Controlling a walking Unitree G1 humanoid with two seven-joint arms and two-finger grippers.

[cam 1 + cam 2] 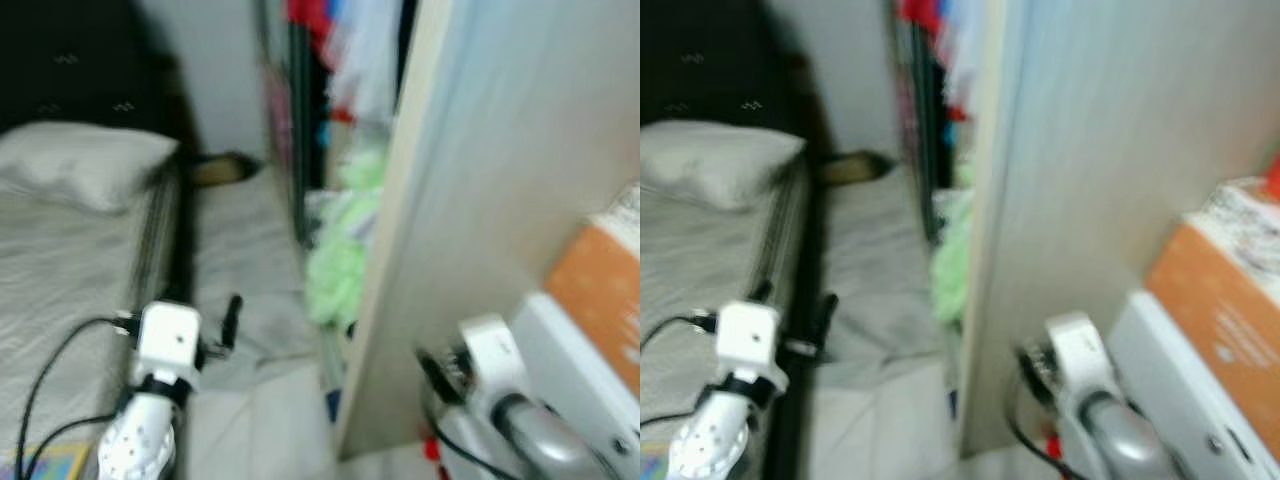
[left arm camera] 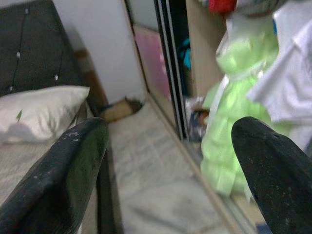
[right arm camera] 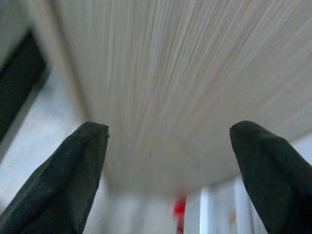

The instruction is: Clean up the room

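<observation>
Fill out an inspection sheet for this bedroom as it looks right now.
Surface: pale grey floor strip running between the bed and the wardrobe.
Job's things: light green garment hanging at the open wardrobe; brown object on the floor at the far wall, too blurred to identify.
Clutter: orange cardboard box at the robot's right.
Grippers: left pincer open, empty, aimed down the floor strip; right pincer open, empty, facing the pale wooden wardrobe panel.
Cables: black cable looping over the bed by the left arm.
Surroundings: grey bed with white pillow, dark headboard.
</observation>
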